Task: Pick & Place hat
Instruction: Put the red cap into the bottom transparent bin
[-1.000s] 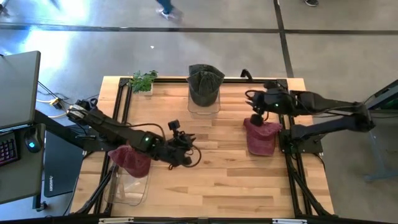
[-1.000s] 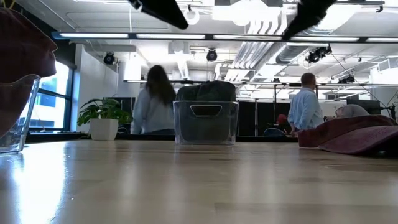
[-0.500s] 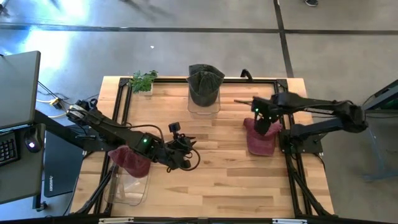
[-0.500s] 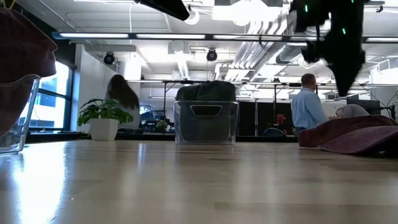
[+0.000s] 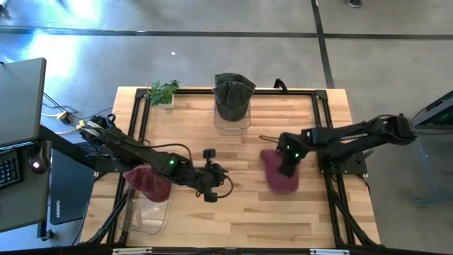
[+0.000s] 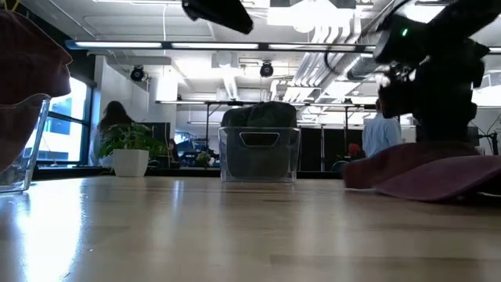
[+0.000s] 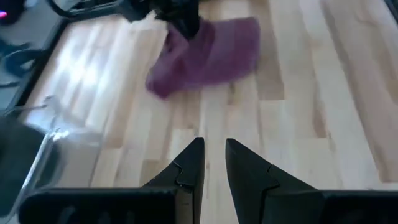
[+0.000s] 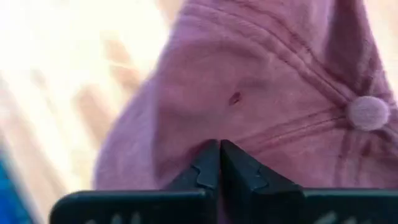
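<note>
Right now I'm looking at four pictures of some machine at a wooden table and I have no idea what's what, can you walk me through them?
It is a robot with two dark arms working at a wooden table. One picture looks straight down from above, one looks level across the tabletop, and two come from cameras on the arms' wrists.

From above, the right gripper is pinching a maroon hat near the table's middle-right; its wrist camera shows the fingers closed on the fabric. The left gripper hangs over bare wood near the middle, fingers a little apart and holding nothing.

A clear bin at the far edge holds a dark green hat. Another maroon hat rests on a clear bin at the left. A small potted plant stands at the far left corner.
</note>
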You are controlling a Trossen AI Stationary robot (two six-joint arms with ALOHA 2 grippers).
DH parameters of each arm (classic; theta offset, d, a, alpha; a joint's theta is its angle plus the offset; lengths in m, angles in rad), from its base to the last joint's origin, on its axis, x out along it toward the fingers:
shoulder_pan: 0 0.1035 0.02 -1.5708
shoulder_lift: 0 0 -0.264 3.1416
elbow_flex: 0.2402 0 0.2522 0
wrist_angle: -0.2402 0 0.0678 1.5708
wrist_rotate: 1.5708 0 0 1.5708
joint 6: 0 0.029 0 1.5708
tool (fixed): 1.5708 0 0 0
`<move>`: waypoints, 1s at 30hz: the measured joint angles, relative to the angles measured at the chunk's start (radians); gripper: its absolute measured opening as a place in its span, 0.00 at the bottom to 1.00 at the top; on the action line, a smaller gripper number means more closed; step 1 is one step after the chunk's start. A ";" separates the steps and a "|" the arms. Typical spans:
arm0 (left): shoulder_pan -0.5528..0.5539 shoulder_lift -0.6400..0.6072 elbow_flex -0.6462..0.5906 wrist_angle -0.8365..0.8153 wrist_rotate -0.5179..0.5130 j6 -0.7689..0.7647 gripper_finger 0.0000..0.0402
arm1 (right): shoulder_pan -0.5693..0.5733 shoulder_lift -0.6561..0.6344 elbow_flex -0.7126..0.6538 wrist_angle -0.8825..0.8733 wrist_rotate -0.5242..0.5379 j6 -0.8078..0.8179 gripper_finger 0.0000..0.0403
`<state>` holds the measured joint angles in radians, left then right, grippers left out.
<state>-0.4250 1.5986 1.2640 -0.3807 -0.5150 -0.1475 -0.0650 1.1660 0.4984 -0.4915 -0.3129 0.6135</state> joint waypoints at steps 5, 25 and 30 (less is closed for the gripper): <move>-0.001 0.028 0.002 0.107 0.062 0.104 0.15 | 0.188 0.000 -0.044 0.392 0.000 0.080 0.05; 0.007 0.069 0.001 0.197 0.165 0.221 0.15 | 0.144 0.062 0.072 0.054 0.348 -0.275 0.56; 0.008 0.069 0.001 0.194 0.165 0.221 0.15 | 0.145 0.195 0.054 0.210 0.387 -0.303 0.52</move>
<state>-0.4169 1.6680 1.2652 -0.1870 -0.3503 0.0738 0.0795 1.3610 0.5524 -0.2817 0.0737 0.3106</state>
